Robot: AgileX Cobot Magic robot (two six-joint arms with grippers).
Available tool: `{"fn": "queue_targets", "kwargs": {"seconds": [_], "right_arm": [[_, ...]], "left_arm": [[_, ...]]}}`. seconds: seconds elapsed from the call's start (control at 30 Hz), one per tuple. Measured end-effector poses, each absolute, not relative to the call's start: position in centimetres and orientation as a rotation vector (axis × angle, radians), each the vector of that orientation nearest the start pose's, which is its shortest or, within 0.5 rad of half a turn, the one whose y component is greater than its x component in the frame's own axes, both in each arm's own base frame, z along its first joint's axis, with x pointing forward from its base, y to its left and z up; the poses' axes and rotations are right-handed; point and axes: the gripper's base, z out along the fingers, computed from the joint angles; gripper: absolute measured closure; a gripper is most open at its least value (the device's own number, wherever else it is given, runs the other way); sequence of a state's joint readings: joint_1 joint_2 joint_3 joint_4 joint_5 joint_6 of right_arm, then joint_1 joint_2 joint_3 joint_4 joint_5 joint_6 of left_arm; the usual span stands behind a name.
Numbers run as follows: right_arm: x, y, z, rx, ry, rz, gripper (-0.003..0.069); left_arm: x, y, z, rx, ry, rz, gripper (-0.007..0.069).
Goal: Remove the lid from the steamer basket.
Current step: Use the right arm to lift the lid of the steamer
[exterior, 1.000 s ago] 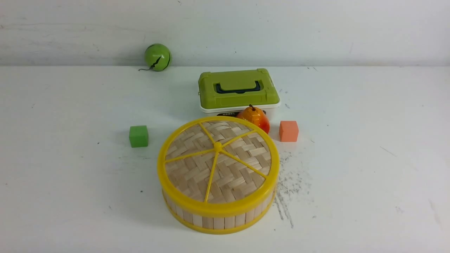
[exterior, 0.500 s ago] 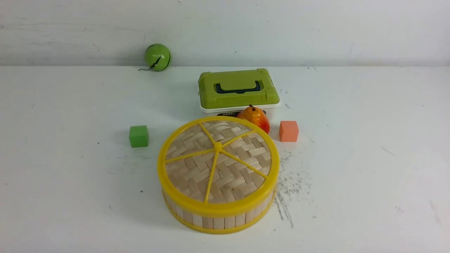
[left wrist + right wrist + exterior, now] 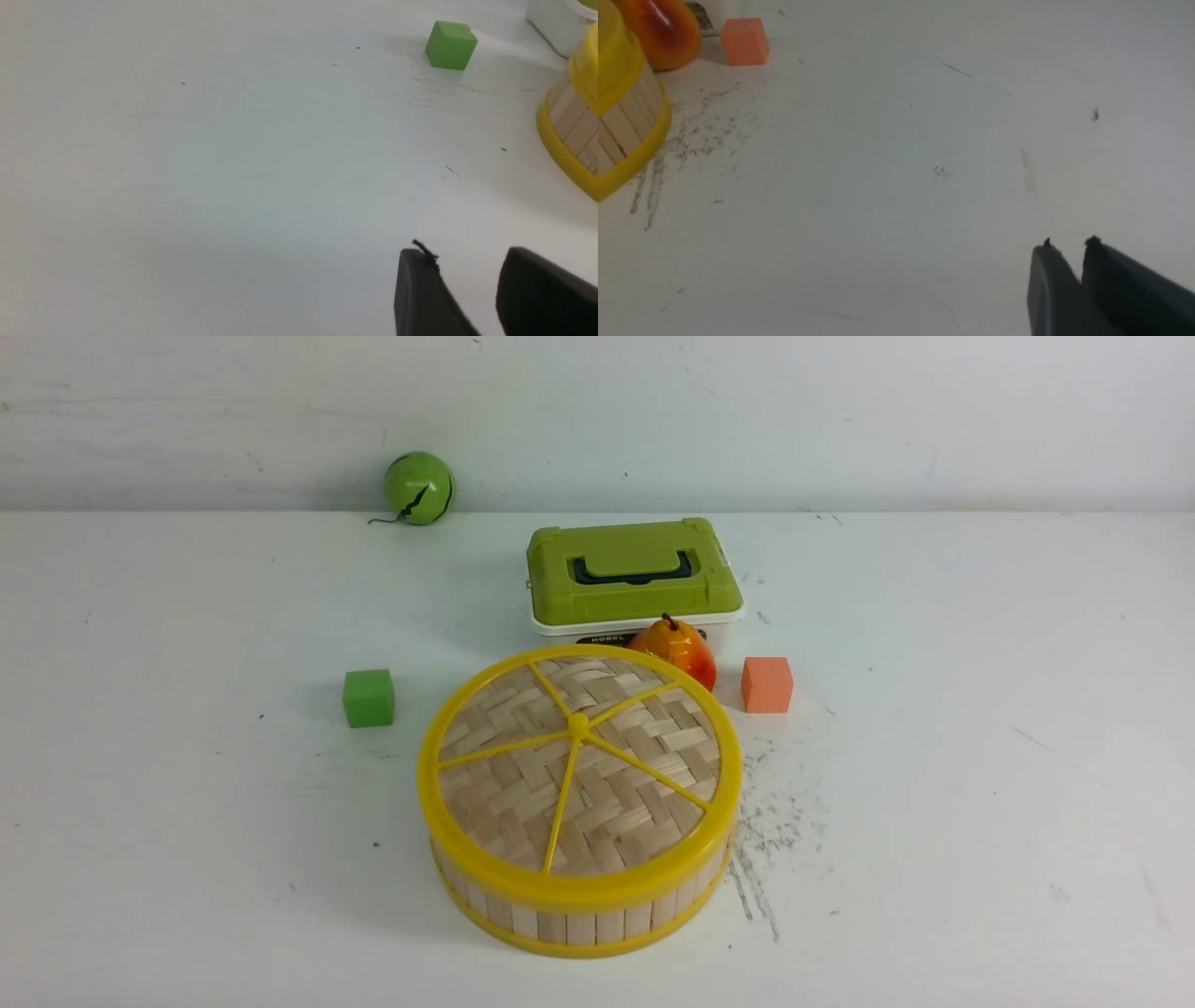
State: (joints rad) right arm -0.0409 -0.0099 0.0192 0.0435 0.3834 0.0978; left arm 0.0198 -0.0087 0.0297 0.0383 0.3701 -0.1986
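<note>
**Left fingers** (image 3: pixel 420 298): a pair of matte black blades with smooth, uniform surfaces. Each is broad toward its base and narrows to a blunt, rounded tip. A short, frayed black burr stands up from the corner of one tip. The other tip is evenly rounded, and a faint grey sheen runs along its upper edge.

**Right fingers** (image 3: pixel 1125 289): a pair in the same matte black and the same wedge shape, with flat flanks and softly bevelled edges. Each tip is topped by a small raised nub, darker than the flank beneath it.
</note>
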Motion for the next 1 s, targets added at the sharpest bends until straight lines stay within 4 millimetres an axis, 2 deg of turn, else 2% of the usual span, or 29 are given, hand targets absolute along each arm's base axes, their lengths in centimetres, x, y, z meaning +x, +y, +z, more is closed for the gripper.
{"fn": "queue_targets", "kwargs": {"seconds": [0.07,0.1,0.13,0.17,0.23,0.33,0.47,0.67,0.8,0.83,0.9,1.0], "right_arm": [[5.2,0.3,17.3,0.253,1.86,0.214,0.0553],[5.2,0.7,17.4,0.371,1.844,0.365,0.0552],[5.2,0.7,17.4,0.379,1.844,0.371,0.0552],[5.2,1.3,17.5,0.549,1.812,0.591,0.0551],[5.2,2.1,17.7,0.801,1.735,0.916,0.0548],[5.3,2.3,18.1,0.919,1.652,1.069,0.0546],[5.4,1.9,18.6,0.923,1.577,1.065,0.0542],[5.5,1.9,18.7,0.892,1.572,1.04,0.0536],[5.4,1.9,18.7,0.806,1.603,0.973,0.0533],[5.4,1.9,18.9,0.722,1.623,0.91,0.0533],[5.3,2.0,19.7,0.645,1.625,0.867,0.0536],[5.2,2.2,23.5,0.438,1.642,0.733,0.0592]], "left_arm": [[5.3,0.2,17.0,-0.181,1.867,-0.085,0.0385],[5.3,0.2,17.0,-0.181,1.867,-0.085,0.0385],[5.3,0.2,17.0,-0.181,1.867,-0.085,0.0385],[5.3,0.2,17.0,-0.181,1.867,-0.085,0.0385],[5.3,0.2,17.0,-0.181,1.867,-0.085,0.0385],[5.3,0.2,17.0,-0.181,1.867,-0.085,0.0385],[5.3,0.2,17.0,-0.181,1.867,-0.085,0.0385],[5.3,0.2,17.0,-0.181,1.867,-0.085,0.0385],[5.3,0.2,17.0,-0.181,1.867,-0.085,0.0385],[5.3,0.2,17.0,-0.181,1.867,-0.085,0.0385],[5.3,0.2,17.0,-0.181,1.867,-0.085,0.0385],[5.3,0.2,17.0,-0.181,1.867,-0.085,0.0385]]}}
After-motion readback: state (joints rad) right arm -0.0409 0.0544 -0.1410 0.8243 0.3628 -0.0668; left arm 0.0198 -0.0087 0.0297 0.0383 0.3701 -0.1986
